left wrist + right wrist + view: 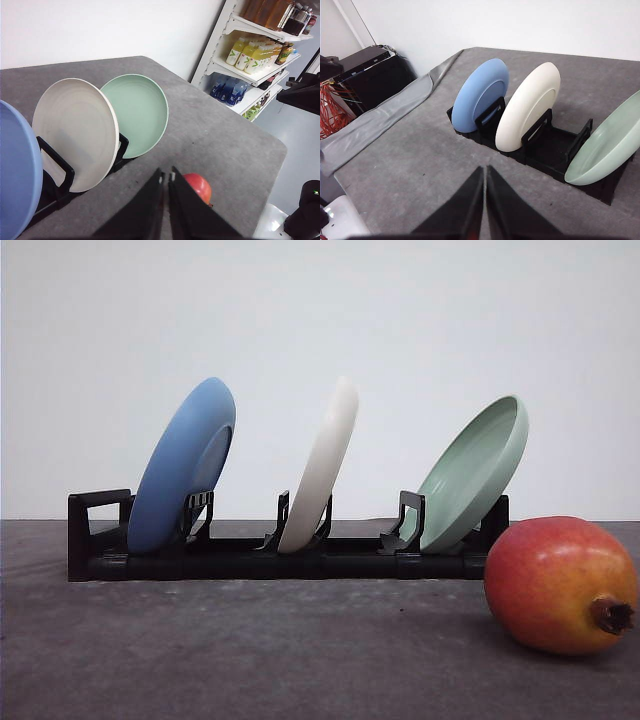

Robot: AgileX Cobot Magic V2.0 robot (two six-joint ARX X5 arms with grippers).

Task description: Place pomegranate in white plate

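Both jaws pressed together, holding nothing, above the grey table (250, 650); stocked drink shelves (255, 55) stand beside it.

Laboratory mock-up of a retail space. A grey felt-covered table (220, 135) stands against a plain white wall (320, 300) and carries a staged black plastic dish rack (250, 558). Beside the table, white metal shop shelving (260, 75) holds rows of bottled drinks: yellow-green bottles (252, 55) on one level, blue-labelled bottles (227, 89) below, dark bottles (287, 12) on top. On the opposite side, a black equipment cabinet (372, 75) and a tangle of orange cables (332, 107) sit on the floor, indicating a test installation, not a working shop.
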